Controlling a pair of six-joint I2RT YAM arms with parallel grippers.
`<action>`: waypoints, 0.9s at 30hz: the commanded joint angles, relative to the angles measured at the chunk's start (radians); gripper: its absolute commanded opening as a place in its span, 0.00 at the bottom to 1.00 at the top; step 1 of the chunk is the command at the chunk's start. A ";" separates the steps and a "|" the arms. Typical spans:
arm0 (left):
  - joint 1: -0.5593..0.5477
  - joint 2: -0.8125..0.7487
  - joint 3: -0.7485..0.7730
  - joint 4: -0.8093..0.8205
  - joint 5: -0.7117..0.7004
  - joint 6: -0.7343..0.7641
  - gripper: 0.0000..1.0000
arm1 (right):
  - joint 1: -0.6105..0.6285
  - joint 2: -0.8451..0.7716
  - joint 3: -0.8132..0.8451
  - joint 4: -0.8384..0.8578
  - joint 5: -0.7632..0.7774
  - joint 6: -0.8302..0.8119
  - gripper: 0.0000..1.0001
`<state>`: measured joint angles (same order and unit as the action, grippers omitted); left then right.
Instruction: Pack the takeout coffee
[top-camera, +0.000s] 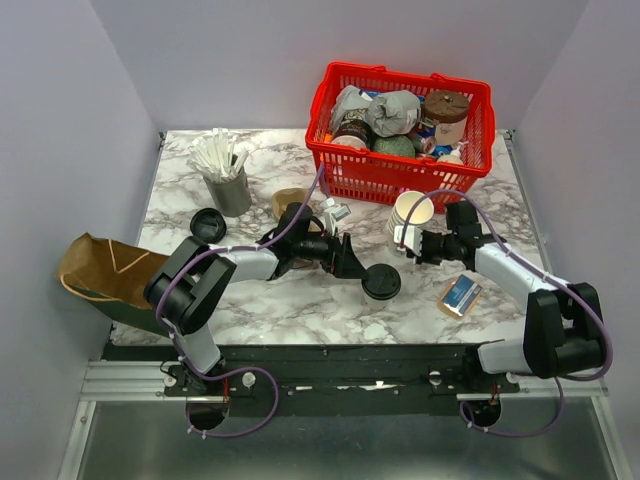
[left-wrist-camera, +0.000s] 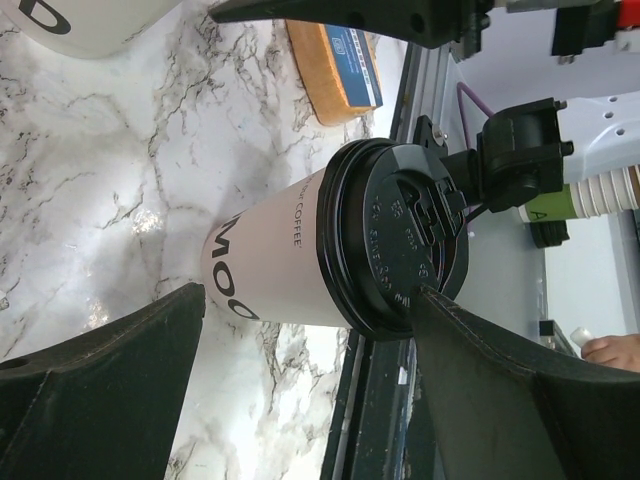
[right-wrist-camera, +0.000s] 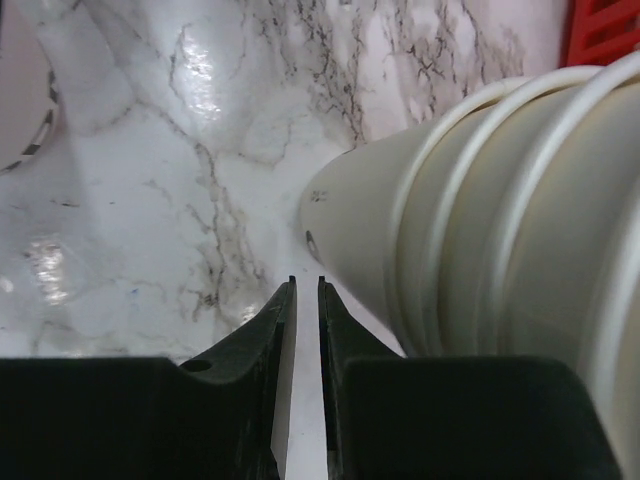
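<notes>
The takeout coffee cup (top-camera: 381, 282), white with a black lid, stands upright near the table's front middle. In the left wrist view the cup (left-wrist-camera: 280, 250) shows black lettering, and its lid faces the camera. My left gripper (top-camera: 356, 268) is open right beside the cup. In its own view the gripper (left-wrist-camera: 310, 295) has one finger on each side of the cup, and one fingertip (left-wrist-camera: 440, 310) overlaps the lid's rim. My right gripper (top-camera: 412, 243) is shut and empty beside a stack of white paper cups (top-camera: 411, 212). The brown paper bag (top-camera: 100, 268) lies open at the left edge.
A red basket (top-camera: 400, 172) full of items stands at the back. A grey cup of stirrers (top-camera: 228, 182), a loose black lid (top-camera: 208, 224) and a cardboard sleeve (top-camera: 289, 202) lie left of centre. A blue-topped box (top-camera: 460, 295) lies at front right. The cup stack (right-wrist-camera: 480, 200) fills the right side of the right wrist view.
</notes>
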<state>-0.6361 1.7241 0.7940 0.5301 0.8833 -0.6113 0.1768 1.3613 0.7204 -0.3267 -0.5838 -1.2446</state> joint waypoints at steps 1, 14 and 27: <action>0.004 -0.026 -0.007 0.002 -0.009 0.002 0.91 | 0.003 0.053 -0.006 0.135 -0.016 -0.075 0.22; 0.004 -0.023 -0.004 -0.009 -0.009 0.007 0.91 | 0.018 0.159 0.031 0.354 0.007 0.031 0.23; 0.007 -0.040 0.023 -0.059 -0.001 0.048 0.93 | 0.016 -0.160 0.072 -0.090 0.102 0.483 0.50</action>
<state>-0.6350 1.7164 0.7944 0.4934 0.8833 -0.5964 0.1909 1.2823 0.7464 -0.2207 -0.5091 -1.0325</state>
